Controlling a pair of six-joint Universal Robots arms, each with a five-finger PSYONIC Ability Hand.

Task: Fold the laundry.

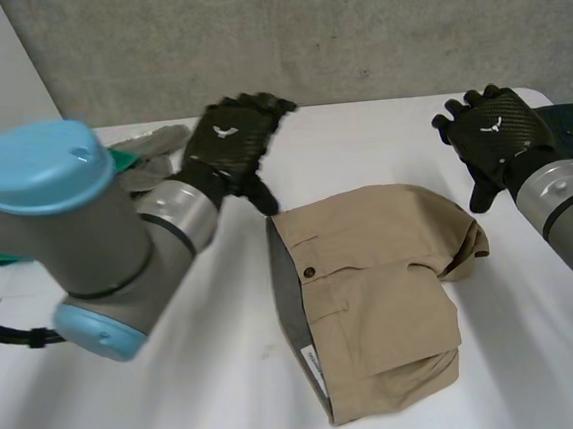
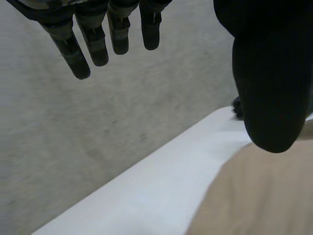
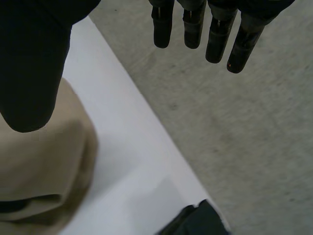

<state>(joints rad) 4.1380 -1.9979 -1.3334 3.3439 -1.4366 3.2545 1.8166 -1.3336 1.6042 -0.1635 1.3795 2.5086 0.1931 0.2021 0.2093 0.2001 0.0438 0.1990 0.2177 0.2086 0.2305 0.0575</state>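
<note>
White tabletop (image 1: 183, 404) filled the lower part of the head view. On it, low and just right of centre, lay the khaki trousers (image 1: 374, 297). They were folded into a thick packet with the waistband along its left side (a dark button (image 1: 310, 272) and a white label (image 1: 313, 365) showed there).

Further up, the left arm (image 1: 77, 233) crossed in from the left edge. It ended in the left hand (image 1: 228, 144) at upper centre-left, close by the packet's upper left corner. Its own wrist view showed the fingers (image 2: 93, 46) straight and spread away from the thumb (image 2: 271, 98), grasping nothing, with khaki cloth beneath the thumb.

At the upper right, the right hand (image 1: 495, 136) hovered beyond the trousers' right end. It was likewise released, its fingers (image 3: 215, 36) hanging straight and empty.

Behind the left hand lay a grey-green cloth (image 1: 150, 151). A dark garment (image 1: 572, 124) sat at the right edge beside the right hand. Farthest off stood a grey wall (image 1: 351, 28).
</note>
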